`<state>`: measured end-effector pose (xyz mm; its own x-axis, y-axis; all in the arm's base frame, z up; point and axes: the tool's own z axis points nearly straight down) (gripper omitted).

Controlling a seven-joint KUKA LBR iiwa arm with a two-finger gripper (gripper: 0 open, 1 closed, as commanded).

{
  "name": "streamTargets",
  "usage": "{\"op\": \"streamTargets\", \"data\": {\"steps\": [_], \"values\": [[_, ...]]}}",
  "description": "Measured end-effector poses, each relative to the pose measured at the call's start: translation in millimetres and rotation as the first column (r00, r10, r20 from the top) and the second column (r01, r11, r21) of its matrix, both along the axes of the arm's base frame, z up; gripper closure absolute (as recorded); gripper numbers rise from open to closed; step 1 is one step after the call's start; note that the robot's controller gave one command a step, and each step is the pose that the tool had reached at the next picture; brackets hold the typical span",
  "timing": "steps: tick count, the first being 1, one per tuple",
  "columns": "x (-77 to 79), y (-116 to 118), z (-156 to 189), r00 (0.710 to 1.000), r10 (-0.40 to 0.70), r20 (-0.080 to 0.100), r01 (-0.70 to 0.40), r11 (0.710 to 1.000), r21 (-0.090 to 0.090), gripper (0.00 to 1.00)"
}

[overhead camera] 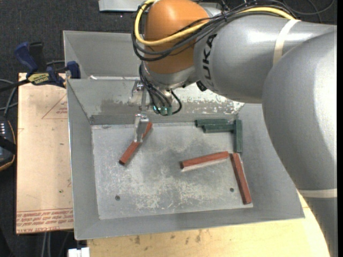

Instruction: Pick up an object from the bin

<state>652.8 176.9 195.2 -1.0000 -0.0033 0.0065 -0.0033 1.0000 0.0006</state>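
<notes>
My gripper (142,130) hangs low over the left part of the bin, near the back wall. Its tip sits at the upper end of a short red-brown stick (130,153), which lies slanted on the bin floor and runs down to the left. Whether the stick is gripped I cannot tell. To the right lie two red-brown sticks, with one running towards the front right corner. Three dark green sticks lie by the back wall at the right.
The arm's big silver body and its orange dome with yellow and black cables cover the back right of the bin. The bin's sloped walls rise on all sides. Bare scuffed floor lies at the front left.
</notes>
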Motion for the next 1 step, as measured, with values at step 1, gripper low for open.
{"op": "streamTargets", "data": {"steps": [1], "values": [[1.8,-0.8,5.4,1.000,-0.003,0.008,0.003,1.000,0.001,0.00]]}}
